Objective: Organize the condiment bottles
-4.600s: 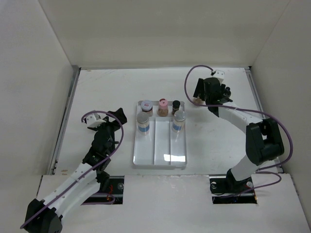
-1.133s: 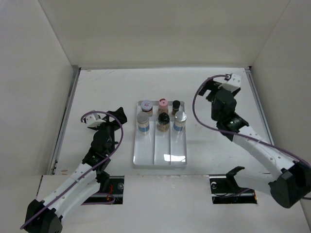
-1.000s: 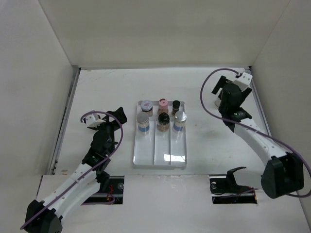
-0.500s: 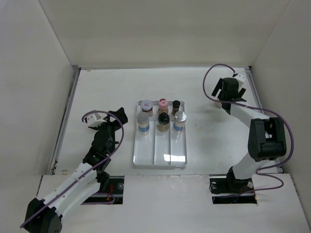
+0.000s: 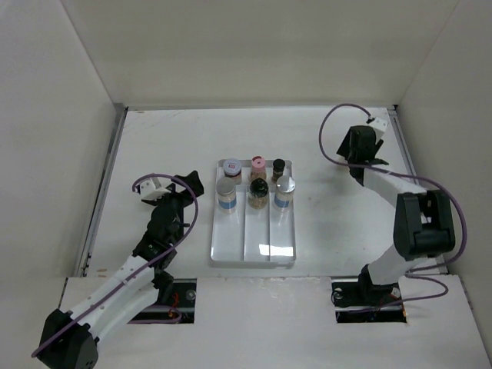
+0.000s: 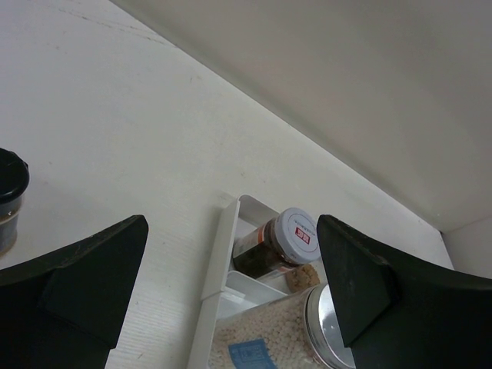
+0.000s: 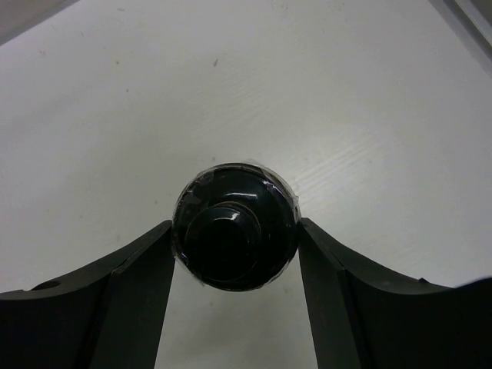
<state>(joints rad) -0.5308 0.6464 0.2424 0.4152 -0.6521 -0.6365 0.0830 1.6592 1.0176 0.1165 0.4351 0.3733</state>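
Several condiment bottles stand in the back half of the clear divided tray [image 5: 252, 247], among them a pink-capped one [image 5: 258, 164] and a silver-capped jar [image 5: 226, 189]. At the table's back right my right gripper [image 5: 356, 154] covers one more bottle in the top view. The right wrist view shows that black-capped bottle [image 7: 234, 227] from above, with my right gripper [image 7: 234, 244] shut on it, a finger pressing each side. My left gripper [image 5: 184, 184] hangs open left of the tray. Between its fingers [image 6: 231, 231] lie the tray's corner and a white-capped bottle [image 6: 296, 234].
In the left wrist view another black-capped bottle [image 6: 9, 192] stands on the table at the left edge of the picture, outside the tray. White walls close in the table on three sides. The tray's front half holds nothing.
My right arm has swung from beside the tray to the table's back right corner, and its fingers have closed on the black-capped bottle there. The left arm has barely moved.
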